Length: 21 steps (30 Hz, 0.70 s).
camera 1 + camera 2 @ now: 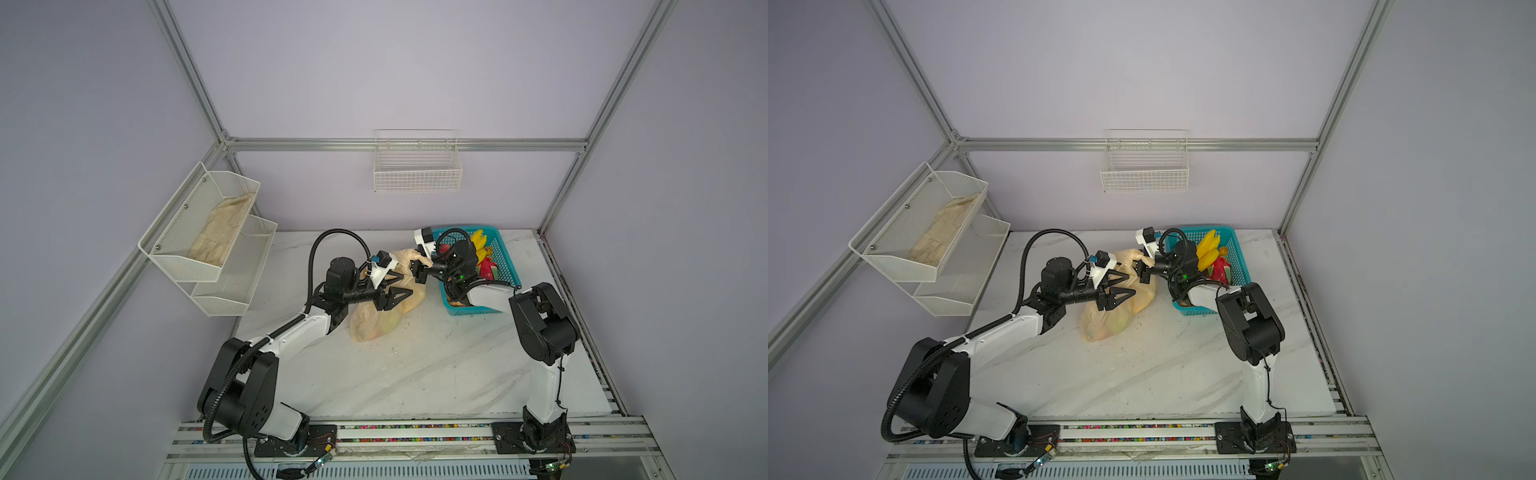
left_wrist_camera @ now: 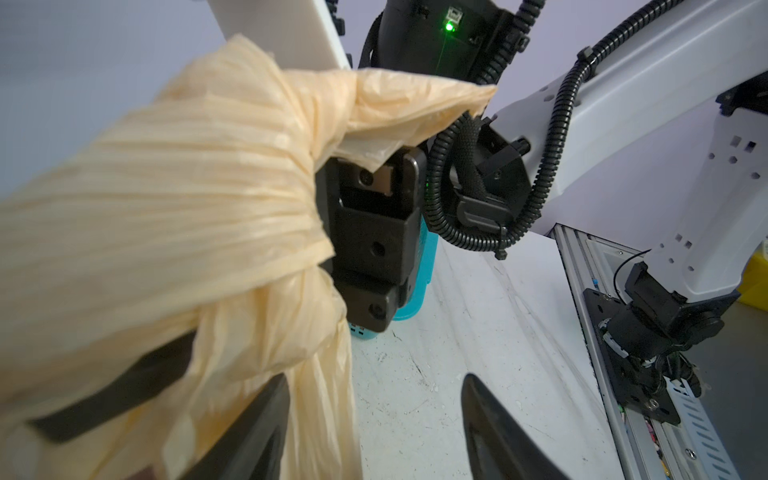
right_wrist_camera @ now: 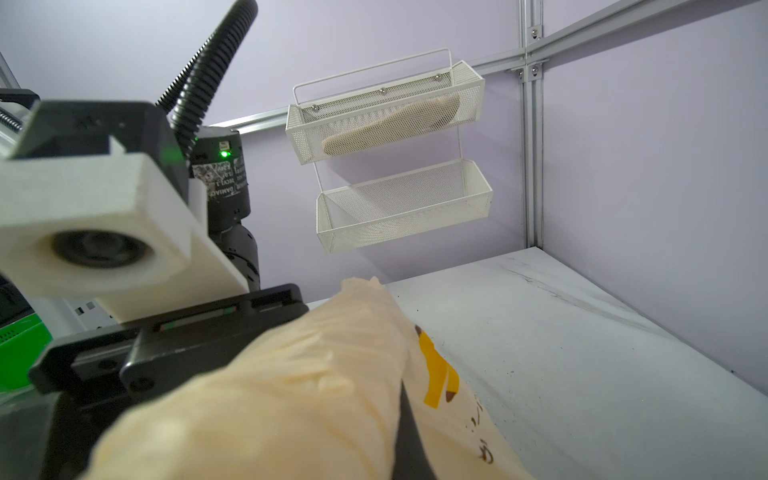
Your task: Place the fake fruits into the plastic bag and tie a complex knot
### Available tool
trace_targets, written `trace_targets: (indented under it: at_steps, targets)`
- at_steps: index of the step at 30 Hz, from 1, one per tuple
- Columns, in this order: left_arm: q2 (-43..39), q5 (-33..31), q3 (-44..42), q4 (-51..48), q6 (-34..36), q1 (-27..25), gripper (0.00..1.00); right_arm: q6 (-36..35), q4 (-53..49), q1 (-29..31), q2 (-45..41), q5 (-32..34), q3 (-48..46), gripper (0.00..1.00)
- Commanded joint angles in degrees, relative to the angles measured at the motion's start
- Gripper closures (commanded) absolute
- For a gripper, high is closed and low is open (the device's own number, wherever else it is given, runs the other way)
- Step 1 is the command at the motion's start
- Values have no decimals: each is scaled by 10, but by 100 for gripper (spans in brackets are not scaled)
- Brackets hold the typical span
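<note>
A thin, translucent cream-yellow plastic bag (image 1: 384, 320) printed with yellow bananas is seen lying on the white marbled table (image 1: 415, 374), toward 12 o'clock of its middle. Pale fruit shapes (image 1: 386, 329) are faintly shown through the film. The left gripper (image 1: 407, 284) is extended from the bag's 9 o'clock over its upper half, with the black triangular fingers (image 2: 257, 428) spread apart and released. In the left wrist view film is draped against one finger, but nothing is pinched. The right gripper (image 1: 417, 272) is clenched on the bag's twisted neck at its 1 o'clock. A tight bunch (image 2: 307, 270) is seen in the film just beside those jaws; whether it is a finished knot cannot be told. At the bag's 3 o'clock a teal perforated plastic basket (image 1: 506, 262) is placed. In it a glossy yellow banana bunch (image 1: 478, 241) and a pink dragon fruit (image 1: 489, 269) are held.
</note>
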Motion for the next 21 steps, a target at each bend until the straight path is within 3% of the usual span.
trace_targets:
  at_steps: [1,7,14,17,21]
  targets:
    - [-48,10,-24,-6,3,14,29,-9,37,3,-9,-15,-4,100]
    - [-95,19,-37,-18,8,32,21,-27,14,3,-14,-12,-4,100]
    - [-141,-9,-46,-21,-25,64,20,-38,3,3,-17,-12,-2,100]
    - [-144,-21,-38,-3,-61,76,26,-51,-13,3,-20,-13,0,100]
    - [-108,-23,11,-33,-95,80,43,-54,-15,2,-21,-11,-1,100]
